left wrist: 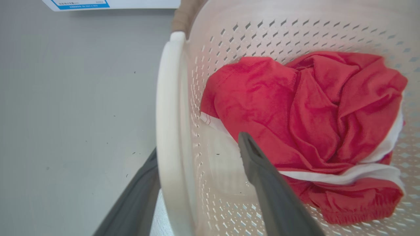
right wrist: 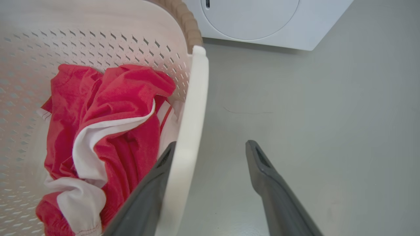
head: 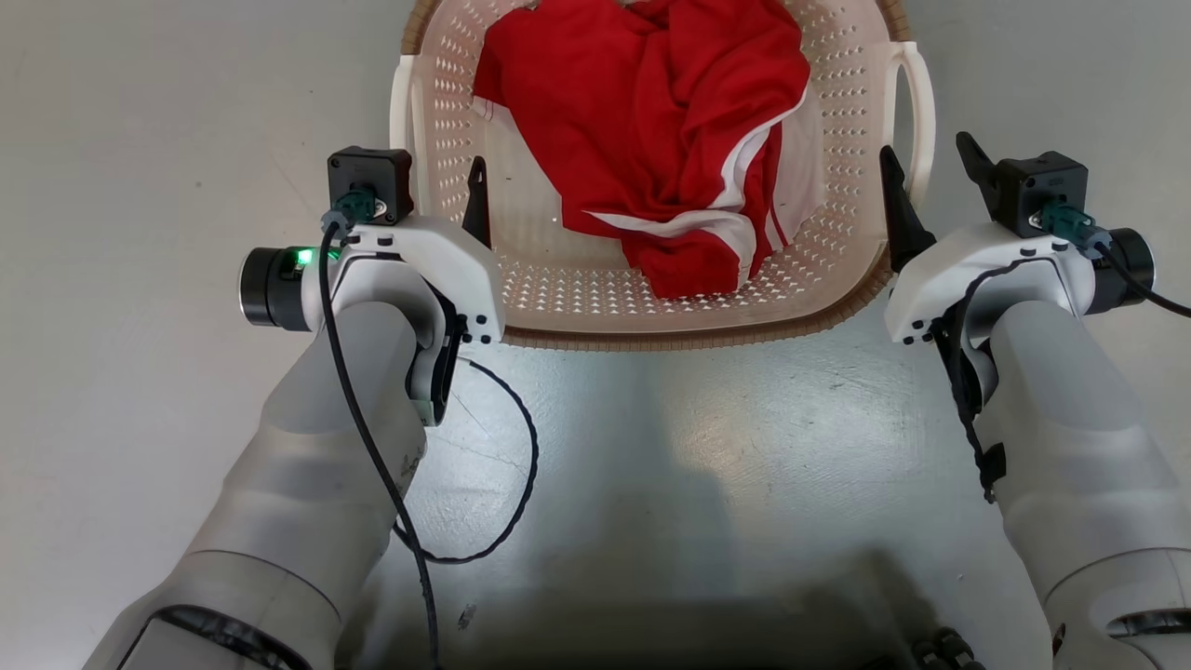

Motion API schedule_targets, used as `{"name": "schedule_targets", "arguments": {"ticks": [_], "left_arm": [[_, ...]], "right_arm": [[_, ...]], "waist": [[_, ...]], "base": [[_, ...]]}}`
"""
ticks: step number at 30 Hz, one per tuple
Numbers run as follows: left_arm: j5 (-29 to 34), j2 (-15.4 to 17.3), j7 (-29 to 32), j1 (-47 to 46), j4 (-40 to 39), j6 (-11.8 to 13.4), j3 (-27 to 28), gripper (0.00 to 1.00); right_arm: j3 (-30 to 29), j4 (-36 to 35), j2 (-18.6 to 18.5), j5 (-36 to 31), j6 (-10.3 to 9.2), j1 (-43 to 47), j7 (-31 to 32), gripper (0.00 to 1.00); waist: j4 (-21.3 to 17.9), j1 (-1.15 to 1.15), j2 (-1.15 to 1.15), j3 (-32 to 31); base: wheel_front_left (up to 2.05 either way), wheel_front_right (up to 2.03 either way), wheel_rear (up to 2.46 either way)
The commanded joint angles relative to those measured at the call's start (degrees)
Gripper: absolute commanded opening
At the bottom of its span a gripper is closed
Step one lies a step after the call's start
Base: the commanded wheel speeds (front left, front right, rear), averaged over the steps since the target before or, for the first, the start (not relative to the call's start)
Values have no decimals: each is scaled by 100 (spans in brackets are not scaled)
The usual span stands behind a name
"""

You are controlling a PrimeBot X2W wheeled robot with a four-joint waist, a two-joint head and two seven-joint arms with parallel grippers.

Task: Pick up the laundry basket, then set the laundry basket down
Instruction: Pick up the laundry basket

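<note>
Cream-white perforated plastic laundry basket (head: pixel 558 288), brown woven-look rim, sits on the grey floor (head: pixel 140 140) right between the two arms, with a crumpled red-and-white garment (head: pixel 651 121) heaped inside. Left gripper (left wrist: pixel 199 144) is spread wide and holding nothing: one dark finger is inside the basket wall, the other outside, and the white loop handle on the left side (left wrist: pixel 167 114) runs between them. Right gripper (head: pixel 928 149) mirrors it, jaws apart and empty, straddling the white loop handle on the right (right wrist: pixel 193 114).

This looks like the moment before the pinch. To do it well, close both sides together so the basket isn't shoved sideways. Seat the pads squarely on the handle bands, clear of the cloth, then raise both arms evenly to keep it level. The inner left finger hangs near the garment, so snagging it is the risk. White washing machine (right wrist: pixel 262 19) stands beyond; mind it.
</note>
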Motion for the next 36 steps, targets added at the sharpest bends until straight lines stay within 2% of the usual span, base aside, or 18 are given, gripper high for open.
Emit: {"name": "schedule_targets", "arguments": {"ticks": [1,22,25,36], "left_arm": [[-38,116,-35,8,-35,71,59,100],[-168,116,-36,-58,-10,159,-143,100],[-162,116,-36,-64,-8,166,-151,100],[-158,116,-36,-69,20,187,-192,100]], "right_arm": [[89,-9,82,37,25,159,-20,100],[177,123,82,144,25,82,-20,100],[178,122,82,140,25,79,-20,95],[203,139,82,145,25,66,-20,92]], "waist": [[8,0,0,15],[55,0,0,127],[55,0,0,136],[53,0,0,140]], "base": [[0,0,0],[0,0,0],[0,0,0],[0,0,0]]}}
